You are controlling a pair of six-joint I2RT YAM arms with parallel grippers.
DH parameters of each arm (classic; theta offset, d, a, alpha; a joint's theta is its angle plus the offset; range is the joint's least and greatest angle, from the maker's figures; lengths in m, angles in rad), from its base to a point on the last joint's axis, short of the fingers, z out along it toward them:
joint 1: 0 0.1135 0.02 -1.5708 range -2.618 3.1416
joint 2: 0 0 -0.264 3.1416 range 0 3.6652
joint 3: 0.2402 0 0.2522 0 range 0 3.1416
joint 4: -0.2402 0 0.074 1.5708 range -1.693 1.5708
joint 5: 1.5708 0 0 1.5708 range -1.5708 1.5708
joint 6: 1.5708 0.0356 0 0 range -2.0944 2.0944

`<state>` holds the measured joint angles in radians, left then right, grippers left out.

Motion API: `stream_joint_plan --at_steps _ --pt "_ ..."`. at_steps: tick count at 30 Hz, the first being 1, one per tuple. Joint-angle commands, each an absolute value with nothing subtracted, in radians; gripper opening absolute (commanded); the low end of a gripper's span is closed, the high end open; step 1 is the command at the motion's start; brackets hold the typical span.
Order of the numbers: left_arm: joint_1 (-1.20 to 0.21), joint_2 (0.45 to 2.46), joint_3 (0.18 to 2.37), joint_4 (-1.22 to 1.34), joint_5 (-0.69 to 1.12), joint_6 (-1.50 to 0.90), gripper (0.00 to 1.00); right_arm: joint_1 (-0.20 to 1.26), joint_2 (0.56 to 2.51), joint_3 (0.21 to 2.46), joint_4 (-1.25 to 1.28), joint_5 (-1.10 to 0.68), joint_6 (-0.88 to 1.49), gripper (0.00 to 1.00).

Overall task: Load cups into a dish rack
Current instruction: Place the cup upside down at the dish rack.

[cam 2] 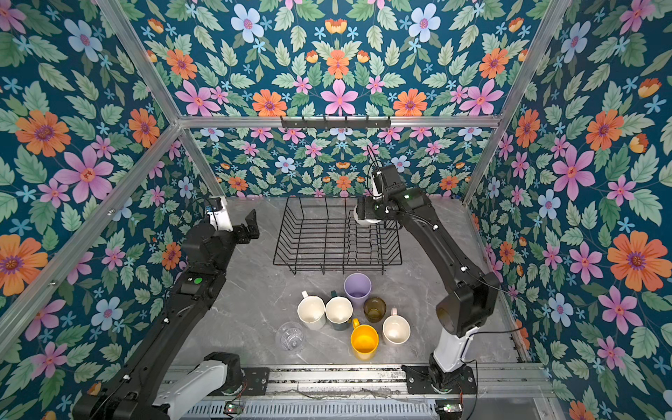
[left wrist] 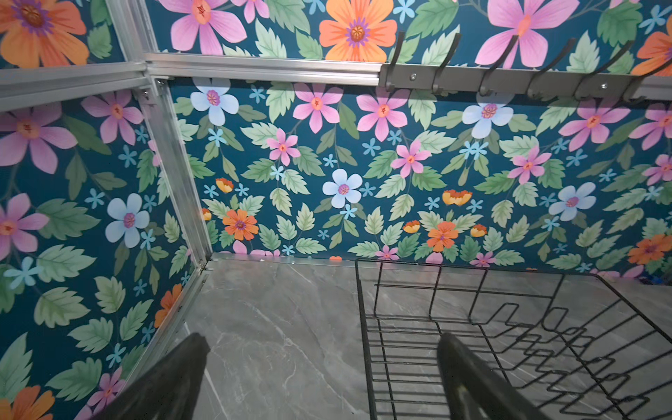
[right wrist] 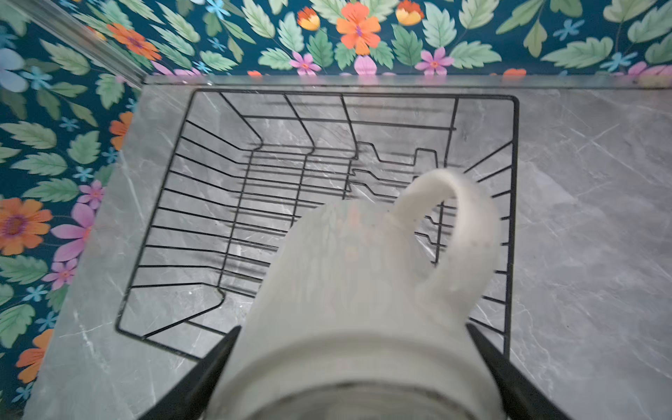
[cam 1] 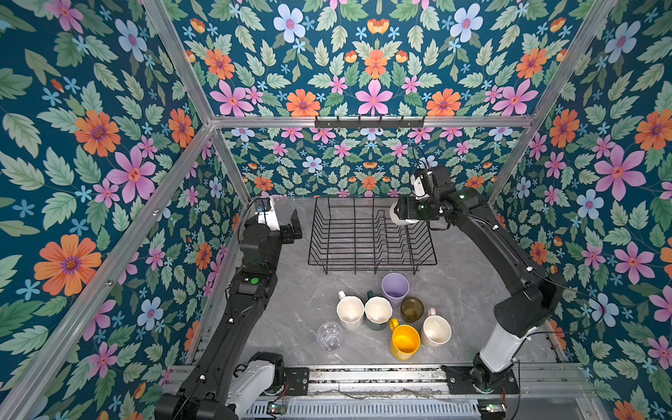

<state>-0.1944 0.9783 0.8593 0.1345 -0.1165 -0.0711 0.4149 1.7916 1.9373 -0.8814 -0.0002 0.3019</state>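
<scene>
Right gripper (right wrist: 352, 329) is clamped across the body of a white mug (right wrist: 345, 272), one finger on each side, with the handle left free of the fingers so it cannot foul the grip. It holds the mug above the dish rack (cam 1: 345, 236), over the side with the upright divider prongs, apparently so the mug can go down among the wires there. Whether the mug's mouth or its base faces the rack cannot be told.

Left gripper (left wrist: 322, 342) hangs spread wide and empty just beside the opposite side of the rack, probably parked there to leave the other arm room.

No cup sits in the rack yet. Seven more cups stand upright in a tight cluster on the table (cam 1: 291, 309) in front of the rack, from the lilac tumbler (cam 1: 395, 287) nearest it to the yellow mug (cam 1: 404, 342) and the clear glass (cam 1: 330, 336) at the near edge. Loading looks barely begun, and the prongs could catch the mug on the way down.
</scene>
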Motion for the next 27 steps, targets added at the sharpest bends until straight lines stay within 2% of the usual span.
stream_joint_plan --at_steps 1,14,27 --pt "-0.193 0.956 0.857 0.145 -0.160 -0.058 1.00 0.402 1.845 2.001 -0.904 0.040 0.329 0.00" --pt "-0.193 0.875 0.841 0.120 -0.145 -0.055 1.00 0.370 2.180 2.446 -1.127 0.092 0.287 0.00" --pt "-0.193 0.846 0.836 0.115 -0.143 -0.052 1.00 0.334 2.304 2.571 -1.161 0.086 0.285 0.00"
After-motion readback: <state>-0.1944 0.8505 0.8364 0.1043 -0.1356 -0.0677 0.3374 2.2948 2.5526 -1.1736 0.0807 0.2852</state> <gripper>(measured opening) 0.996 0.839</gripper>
